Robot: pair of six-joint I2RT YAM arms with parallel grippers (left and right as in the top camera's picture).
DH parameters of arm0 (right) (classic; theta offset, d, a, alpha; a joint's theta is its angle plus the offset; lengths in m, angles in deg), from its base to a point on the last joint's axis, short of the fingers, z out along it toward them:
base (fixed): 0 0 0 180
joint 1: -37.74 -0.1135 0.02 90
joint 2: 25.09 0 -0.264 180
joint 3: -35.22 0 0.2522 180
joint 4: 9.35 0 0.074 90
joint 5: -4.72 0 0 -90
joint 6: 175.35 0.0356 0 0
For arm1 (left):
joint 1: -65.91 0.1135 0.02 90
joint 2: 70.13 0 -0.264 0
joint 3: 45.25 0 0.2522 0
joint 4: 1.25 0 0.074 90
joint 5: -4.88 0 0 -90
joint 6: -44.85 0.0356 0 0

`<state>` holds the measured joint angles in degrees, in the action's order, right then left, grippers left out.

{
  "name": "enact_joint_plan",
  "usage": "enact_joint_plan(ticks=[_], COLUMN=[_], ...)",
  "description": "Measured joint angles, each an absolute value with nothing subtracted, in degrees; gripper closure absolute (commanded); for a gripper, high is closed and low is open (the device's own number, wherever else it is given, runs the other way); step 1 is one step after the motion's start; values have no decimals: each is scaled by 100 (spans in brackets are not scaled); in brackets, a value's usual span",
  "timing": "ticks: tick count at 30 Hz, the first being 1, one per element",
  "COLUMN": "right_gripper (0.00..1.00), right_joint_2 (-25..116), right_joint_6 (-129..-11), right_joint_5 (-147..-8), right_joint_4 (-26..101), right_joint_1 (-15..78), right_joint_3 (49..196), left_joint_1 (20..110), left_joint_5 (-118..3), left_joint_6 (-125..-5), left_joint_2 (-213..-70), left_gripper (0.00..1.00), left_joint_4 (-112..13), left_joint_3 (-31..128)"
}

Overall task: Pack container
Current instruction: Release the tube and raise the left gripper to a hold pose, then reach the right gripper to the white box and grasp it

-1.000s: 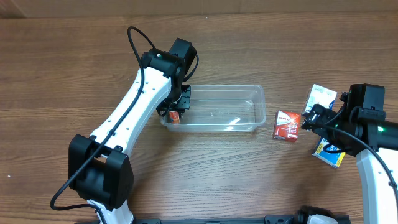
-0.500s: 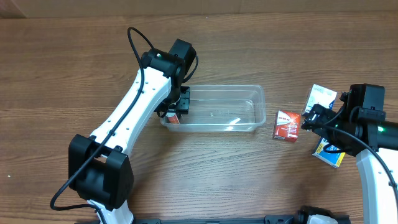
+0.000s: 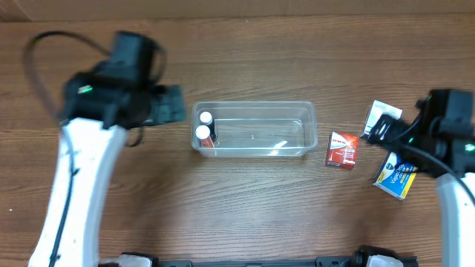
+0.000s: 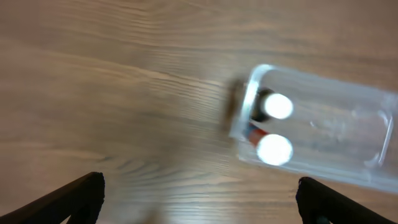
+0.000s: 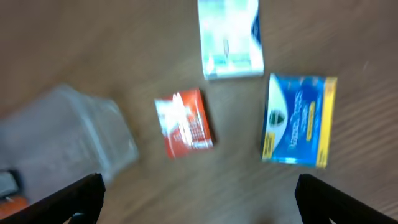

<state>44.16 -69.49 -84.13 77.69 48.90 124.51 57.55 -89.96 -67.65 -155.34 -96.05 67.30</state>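
Observation:
The container (image 3: 256,104) is a clear shallow tub at the table's middle. Two white-capped bottles (image 3: 202,133) stand upright in its left end. My left gripper (image 3: 177,104) hangs blurred just left of the tub, open and holding nothing. In the left wrist view the container (image 4: 336,134) and the bottles (image 4: 274,149) lie ahead, and the left gripper (image 4: 202,199) stands over bare wood. My right gripper (image 3: 370,133) is open beside a red box (image 3: 342,150). In the right wrist view the right gripper (image 5: 199,199) sits below the red box (image 5: 184,122).
A white box (image 3: 384,113) and a blue-and-yellow box (image 3: 395,176) lie right of the red box, partly under the right arm. The right wrist view shows the white box (image 5: 229,37), the blue box (image 5: 298,119) and the container's end (image 5: 68,140).
The left gripper opened and pulled out of the container's left end, moving left and up; two bottles now show there. The right arm shifted slightly right.

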Motion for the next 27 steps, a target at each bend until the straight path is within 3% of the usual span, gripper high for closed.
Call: enact_joint_plan(ticks=[9, 14, 19, 27], right_gripper=[0, 0, 0, 0], right_joint_2=[6764, 8488, 9336, 9649], right_joint_6=[-7106, -7192, -7378, -7764], right_joint_5=[-8680, -8699, -8697, -8367], right_joint_4=[8717, 8730, 8754, 8604], right_joint_1=[4982, 5386, 5629, 5611], right_joint_3=[15529, 15623, 15623, 15601], left_joint_1=[7010, 7014, 7014, 7014], left_joint_5=[-8690, -8664, -8664, -8664], left_joint_6=[-6678, -6553, -6542, -6466], left_joint_2=[-15402, -15402, -15405, -15402], left_gripper=[0, 0, 0, 0], left_joint_4=[-9683, -9731, -9731, -9707], left_joint_3=[6734, 6734, 6734, 6734])
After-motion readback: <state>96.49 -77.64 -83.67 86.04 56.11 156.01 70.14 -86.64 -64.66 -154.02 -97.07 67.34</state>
